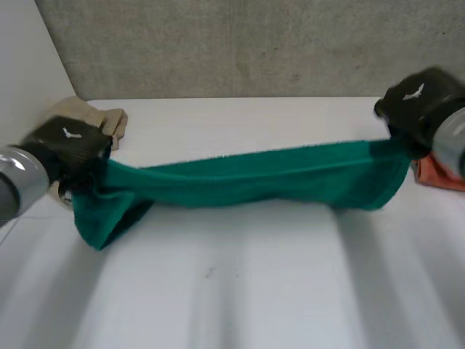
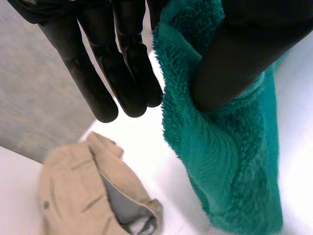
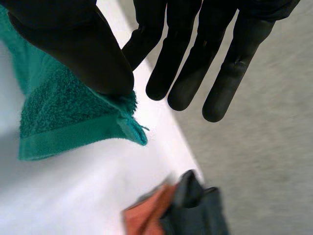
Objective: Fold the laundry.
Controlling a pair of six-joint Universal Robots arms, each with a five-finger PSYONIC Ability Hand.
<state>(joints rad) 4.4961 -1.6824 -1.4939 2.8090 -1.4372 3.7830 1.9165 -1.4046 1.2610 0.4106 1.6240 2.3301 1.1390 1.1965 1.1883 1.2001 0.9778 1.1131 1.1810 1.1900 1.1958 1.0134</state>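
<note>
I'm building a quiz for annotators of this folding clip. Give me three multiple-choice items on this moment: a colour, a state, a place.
1. What colour is the towel? A white; B green; C orange.
2. How is it held? A stretched between the left hand and the right hand; B lying flat, untouched; C bunched in one hand.
3. Where is the tan garment? A under the towel; B by the right hand; C by the left hand.
B: green terry throughout. A: a thumb pinches each end. C: it lies beside that hand.
</note>
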